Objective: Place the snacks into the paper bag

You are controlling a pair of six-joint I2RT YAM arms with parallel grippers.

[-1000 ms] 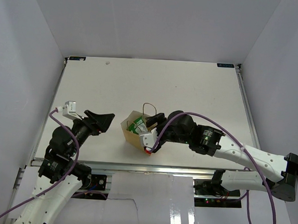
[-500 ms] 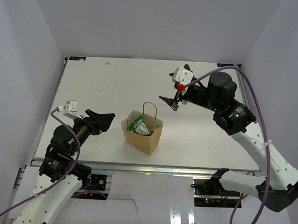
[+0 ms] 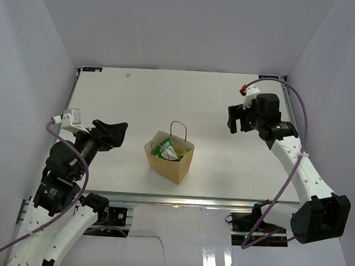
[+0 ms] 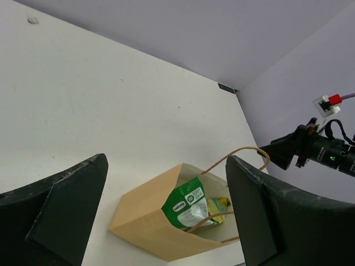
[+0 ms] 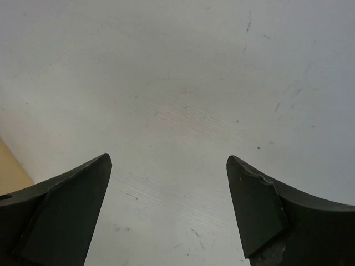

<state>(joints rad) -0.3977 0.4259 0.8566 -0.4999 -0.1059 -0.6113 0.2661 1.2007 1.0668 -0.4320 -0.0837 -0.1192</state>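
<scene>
Top external: paper bag upright mid-table, snacks inside. Left gripper and right gripper both spread wide, holding nothing, well apart from it. Packing looks finished.

The walls of the paper bag hide most of the snacks; only a green-and-white packet and a yellow scrap show. The right wrist view cuts the bag to a tan sliver.

White shells, black joints, purple cables (red plug); dark left pincer, right pincer
</scene>
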